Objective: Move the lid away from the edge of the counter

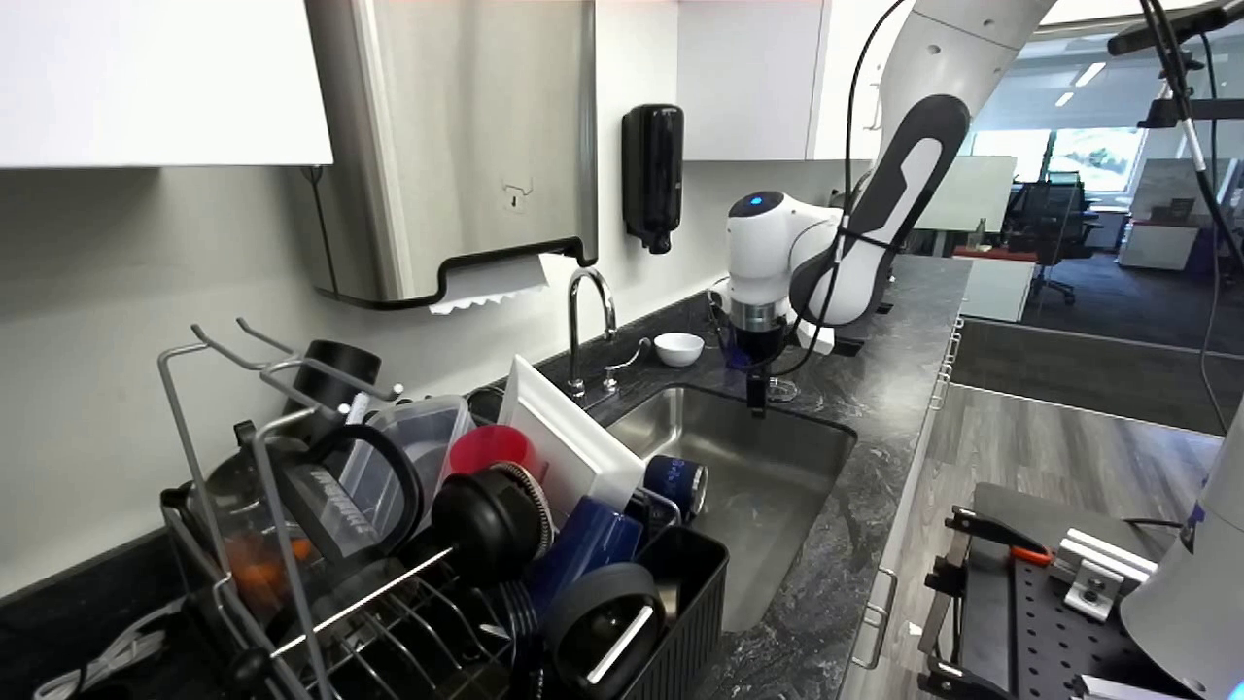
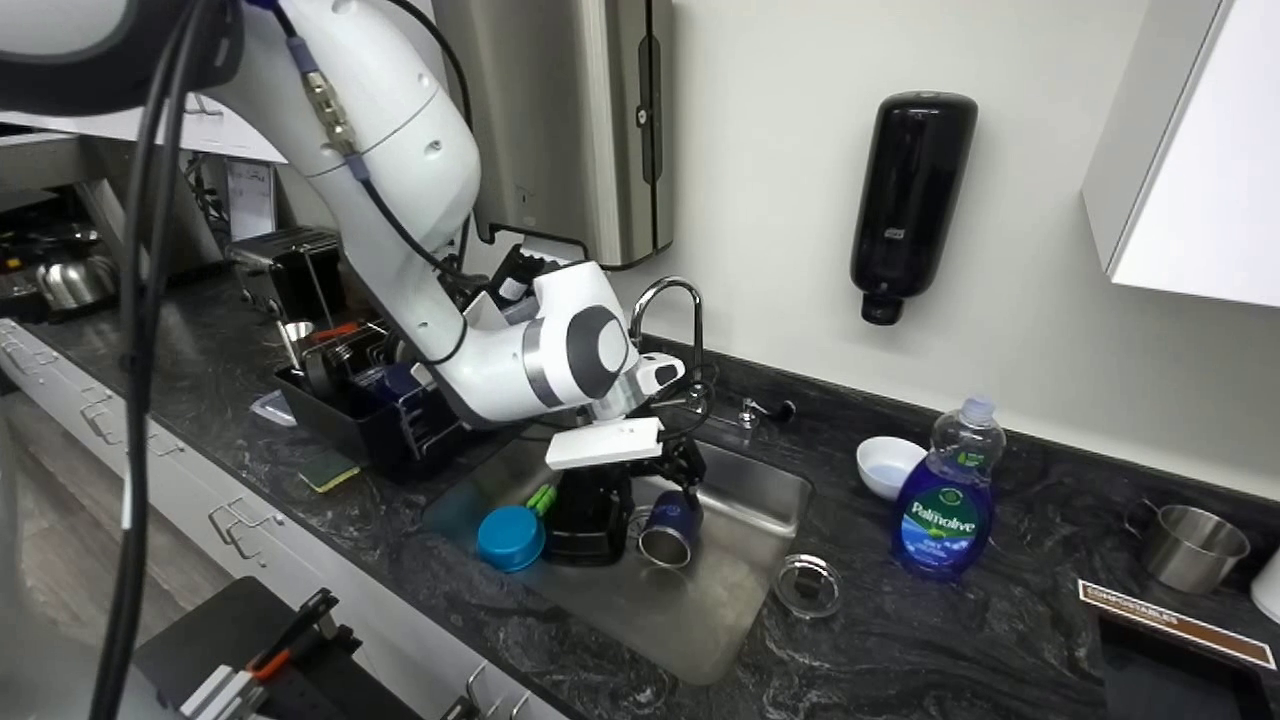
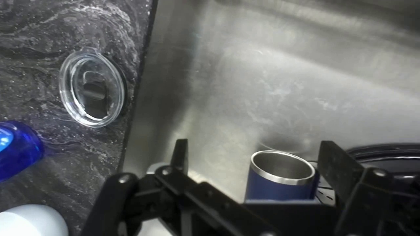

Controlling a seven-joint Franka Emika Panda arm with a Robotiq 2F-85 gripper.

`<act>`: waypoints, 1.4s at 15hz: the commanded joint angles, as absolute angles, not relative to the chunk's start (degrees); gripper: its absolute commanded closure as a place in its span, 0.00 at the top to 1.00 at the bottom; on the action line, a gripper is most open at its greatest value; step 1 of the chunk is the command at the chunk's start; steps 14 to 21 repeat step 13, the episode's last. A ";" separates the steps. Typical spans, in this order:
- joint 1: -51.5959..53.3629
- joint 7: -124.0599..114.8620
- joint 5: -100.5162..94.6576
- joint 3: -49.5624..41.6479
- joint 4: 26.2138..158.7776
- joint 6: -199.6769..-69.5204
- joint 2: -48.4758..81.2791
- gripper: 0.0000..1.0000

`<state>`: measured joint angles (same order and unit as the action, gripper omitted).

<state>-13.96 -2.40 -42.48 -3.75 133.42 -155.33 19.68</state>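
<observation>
The lid (image 3: pixel 93 88) is round and see-through with a dark slider. It lies flat on the counter (image 3: pixel 23 68) beside the sink's rim in the wrist view. It also shows in both exterior views (image 1: pixel 782 389) (image 2: pixel 808 586). My gripper (image 3: pixel 255 147) is open, its fingers wide apart with nothing held. It is over the sink, apart from the lid, and points down in an exterior view (image 1: pixel 756 394). In the wrist view the lid is up and left of the fingers. A blue mug (image 3: pixel 279 190) lies on its side in the sink and shows between the fingers, apparently below them.
The steel sink (image 2: pixel 720 620) holds a turquoise pan (image 2: pixel 511 538) and a black container (image 2: pixel 588 515). A soap bottle (image 2: pixel 943 500) and a white bowl (image 2: pixel 888 465) stand behind the lid. The faucet (image 2: pixel 697 330) and full dish rack (image 1: pixel 428 622) are beside the sink.
</observation>
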 commanded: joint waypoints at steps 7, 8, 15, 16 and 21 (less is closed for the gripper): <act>-14.62 35.34 -2.32 -0.24 141.18 -149.93 5.89 1.00; -14.32 37.98 0.78 -0.61 140.81 -147.83 5.04 1.00; -12.11 38.96 2.47 -2.93 140.17 -146.02 4.34 1.00; -12.11 38.96 2.47 -2.93 140.17 -146.02 4.34 1.00; -12.11 38.96 2.47 -2.93 140.17 -146.02 4.34 1.00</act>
